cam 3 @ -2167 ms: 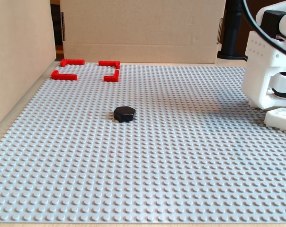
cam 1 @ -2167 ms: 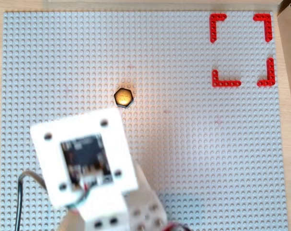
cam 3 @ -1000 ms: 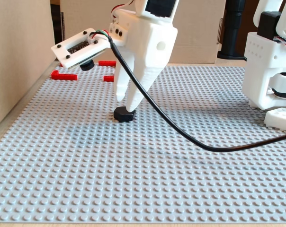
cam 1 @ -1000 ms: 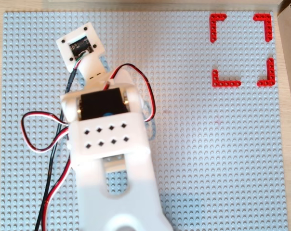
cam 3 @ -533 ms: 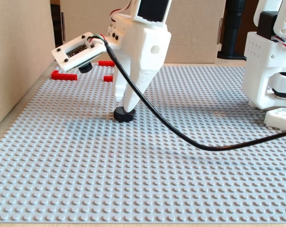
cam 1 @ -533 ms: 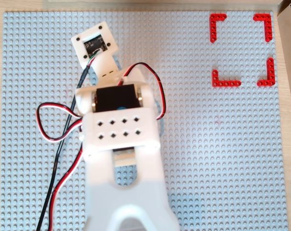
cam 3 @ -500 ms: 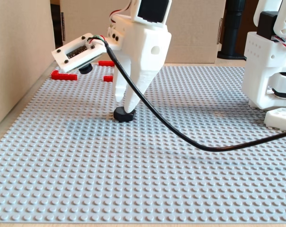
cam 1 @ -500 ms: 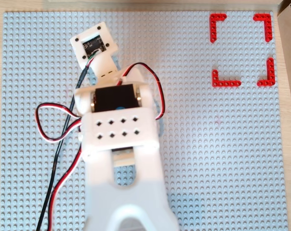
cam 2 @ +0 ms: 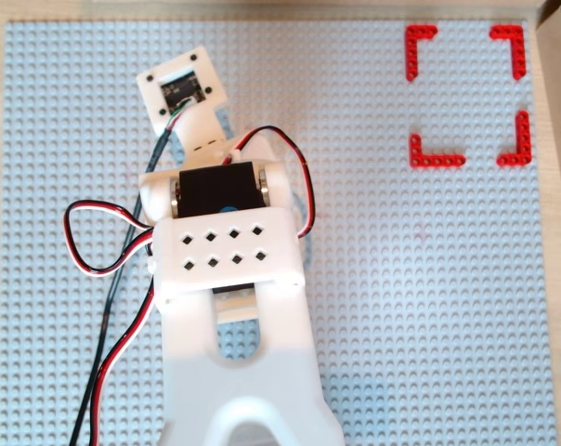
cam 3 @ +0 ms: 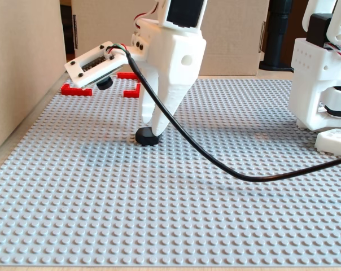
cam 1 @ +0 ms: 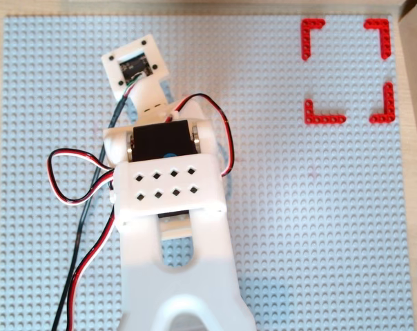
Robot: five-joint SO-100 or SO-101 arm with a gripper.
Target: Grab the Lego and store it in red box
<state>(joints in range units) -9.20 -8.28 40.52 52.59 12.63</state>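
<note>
One Lego (cam 3: 148, 137) sits flat on the studded surface (cam 3: 227, 186), right at the tips of my fingers (cam 3: 153, 129) in the fixed view; both overhead views hide it under my arm. I cannot tell whether I am spread or already pinching it. To grip well, I judge I should straddle opposite sides, close squarely, then lift straight up. Looking roundish, it shows no clear long axis or heading. The red box (cam 1: 346, 71) lies well apart, empty.

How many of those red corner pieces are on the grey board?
4, marking a square at the overhead view's upper right: top-left, top-right, bottom-left, bottom-right. In the fixed view the arm hides some.
</note>
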